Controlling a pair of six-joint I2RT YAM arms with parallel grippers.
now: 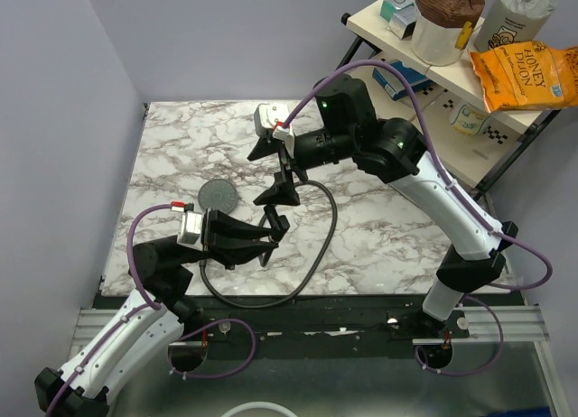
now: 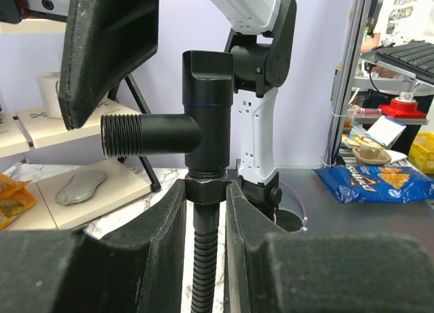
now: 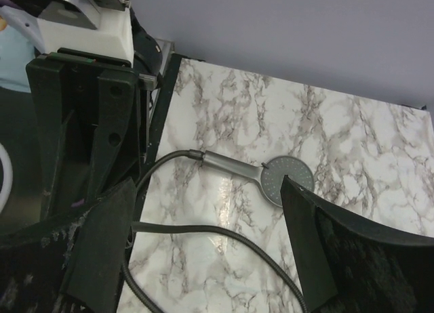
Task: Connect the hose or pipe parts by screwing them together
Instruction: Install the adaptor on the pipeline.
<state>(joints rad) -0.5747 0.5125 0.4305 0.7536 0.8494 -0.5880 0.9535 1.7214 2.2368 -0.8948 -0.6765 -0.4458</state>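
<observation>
Hose (image 2: 203, 272) end stands upright in your left tool (image 2: 205, 191), which is clenched on it just under a black threaded valve fitting (image 2: 203, 110). Its far end joins the shower head (image 1: 219, 194), lying face up on the marble worktop (image 1: 388, 218). Your right tool (image 1: 274, 171) hangs released, jaws wide, beside the fitting.

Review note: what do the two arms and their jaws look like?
The left arm and right arm have white links, black joints and looping purple cables. Jaws are broad black wedges. Green lights glow on the right arm.
</observation>
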